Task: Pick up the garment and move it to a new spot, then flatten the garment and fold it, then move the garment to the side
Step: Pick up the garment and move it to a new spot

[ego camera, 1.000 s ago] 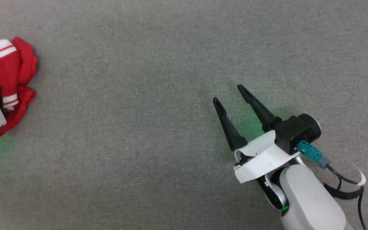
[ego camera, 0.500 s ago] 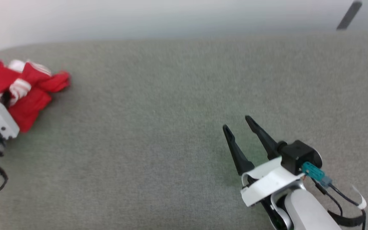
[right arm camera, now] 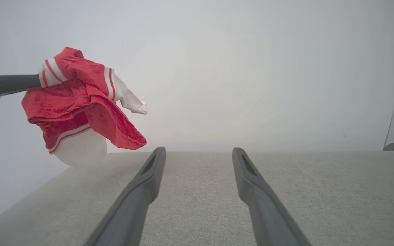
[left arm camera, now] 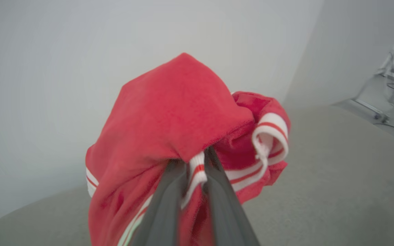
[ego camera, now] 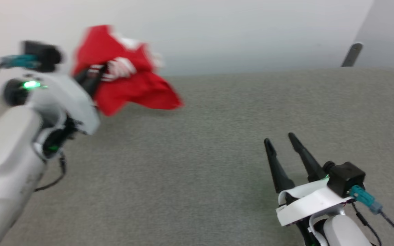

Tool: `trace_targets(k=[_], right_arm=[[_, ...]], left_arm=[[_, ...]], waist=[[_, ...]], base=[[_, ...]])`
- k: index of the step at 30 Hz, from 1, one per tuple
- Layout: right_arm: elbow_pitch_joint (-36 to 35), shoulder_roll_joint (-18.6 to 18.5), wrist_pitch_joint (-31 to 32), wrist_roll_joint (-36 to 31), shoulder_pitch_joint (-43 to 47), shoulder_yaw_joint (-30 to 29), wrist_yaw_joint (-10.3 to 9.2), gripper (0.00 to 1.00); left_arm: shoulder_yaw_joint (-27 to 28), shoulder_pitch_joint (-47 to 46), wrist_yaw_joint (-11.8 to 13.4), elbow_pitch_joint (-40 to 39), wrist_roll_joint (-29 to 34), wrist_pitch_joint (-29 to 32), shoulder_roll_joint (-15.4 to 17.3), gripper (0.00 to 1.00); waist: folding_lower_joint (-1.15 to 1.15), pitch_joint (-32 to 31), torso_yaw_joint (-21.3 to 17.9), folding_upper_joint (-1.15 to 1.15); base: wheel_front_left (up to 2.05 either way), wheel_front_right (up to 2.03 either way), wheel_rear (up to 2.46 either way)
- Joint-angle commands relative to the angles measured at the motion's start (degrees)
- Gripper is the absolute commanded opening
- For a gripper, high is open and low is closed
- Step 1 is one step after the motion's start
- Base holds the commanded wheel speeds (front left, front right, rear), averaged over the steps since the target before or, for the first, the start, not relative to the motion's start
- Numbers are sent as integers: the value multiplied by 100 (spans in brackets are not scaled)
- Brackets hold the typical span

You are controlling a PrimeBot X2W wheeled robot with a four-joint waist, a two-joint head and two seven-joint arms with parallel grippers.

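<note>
The garment (ego camera: 132, 89), a bunched red shirt with white-and-red striped trim, hangs in the air above the far left of the grey surface. My left gripper (ego camera: 92, 77) is shut on it. In the left wrist view the left gripper (left arm camera: 195, 161) pinches a fold of striped trim, and the garment (left arm camera: 176, 112) drapes over the fingertips. The right wrist view shows the garment (right arm camera: 80, 99) dangling off a dark finger (right arm camera: 12, 83) of the left gripper, clear of the surface. My right gripper (ego camera: 279, 138) has risen above the surface at the near right, open and empty, with its fingers (right arm camera: 139, 194) spread wide.
The grey fabric surface (ego camera: 197, 164) runs to a far edge against a pale wall (ego camera: 234, 30). A grey post (ego camera: 352, 54) stands at the far right. A metal frame (left arm camera: 392, 99) stands beyond the surface's right side in the left wrist view.
The head camera has tilted up, bringing the wall into view. My left arm has lifted the garment off the surface and swung it rightward in the air. The right gripper stays open.
</note>
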Motion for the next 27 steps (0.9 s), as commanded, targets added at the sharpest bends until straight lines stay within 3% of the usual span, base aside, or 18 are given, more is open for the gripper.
trace_targets(k=[1, 6, 10, 18, 27], right_arm=[[-88, 7, -1, 58, 63, -83, 0, 100], [-272, 8, -1, 155, 59, -237, 0, 100], [-445, 9, -1, 283, -7, -416, 0, 100], [-694, 13, -1, 551, -158, -602, 1, 100], [-862, 13, -1, 896, -208, -625, 1, 100]], left_arm=[[-176, -96, 4, -313, 73, 105, 3, 0], [-478, -273, 4, -947, 80, 325, -78, 0], [-642, -476, 4, -1154, 143, 403, -374, 0], [-1349, -725, 4, -767, 155, 535, -1115, 0], [-2192, -699, 4, 30, -60, 517, -1111, 0]], waist=[[0, 148, -377, 0], [0, 381, -783, 0], [0, 690, -1185, 0], [0, 1280, -1979, 0], [0, 1670, -2627, 0]], base=[[0, 0, 0], [0, 0, 0], [0, 0, 0], [0, 0, 0], [0, 0, 0]])
